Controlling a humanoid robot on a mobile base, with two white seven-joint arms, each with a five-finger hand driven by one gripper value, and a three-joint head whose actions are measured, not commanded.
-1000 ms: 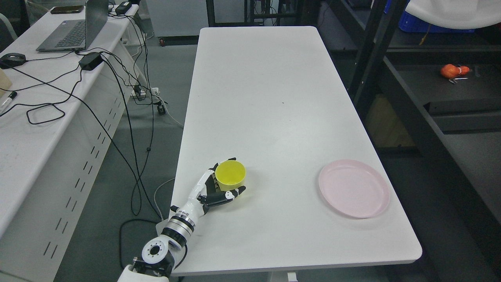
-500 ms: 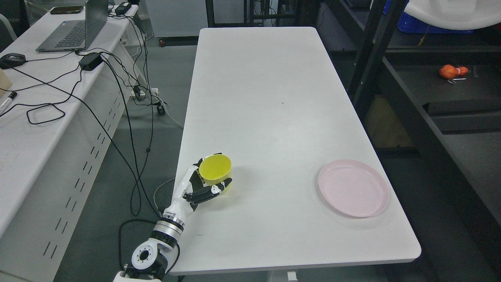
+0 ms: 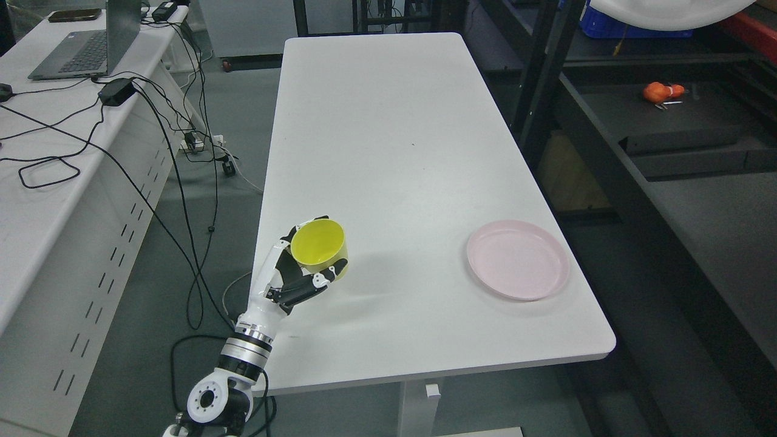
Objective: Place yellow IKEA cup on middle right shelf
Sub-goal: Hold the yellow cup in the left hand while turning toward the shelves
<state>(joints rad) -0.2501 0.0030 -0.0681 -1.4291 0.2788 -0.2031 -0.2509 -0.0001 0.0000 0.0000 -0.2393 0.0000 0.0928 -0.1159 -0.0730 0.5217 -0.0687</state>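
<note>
- Head view is showing the yellow cup (image 3: 318,244) gripped in the left hand (image 3: 297,276) over the left edge of the white desk (image 3: 394,152), toward its near left corner.
- Its open mouth is facing up and tipping slightly toward the camera, so its long axis is running roughly upright with a lean.
- It is looking plain, bright yellow, round-rimmed and empty inside.
- Fingers (image 3: 325,278) are curling around the cup's lower wall, with the thumb side wrapping the far rim.
- Left arm is rising from the lower left, past the desk's near edge.
- A pink plate (image 3: 518,260) is lying flat near the right edge, well apart from the cup.
- A dark shelf rack (image 3: 613,158) is standing beside the desk's right edge.
</note>
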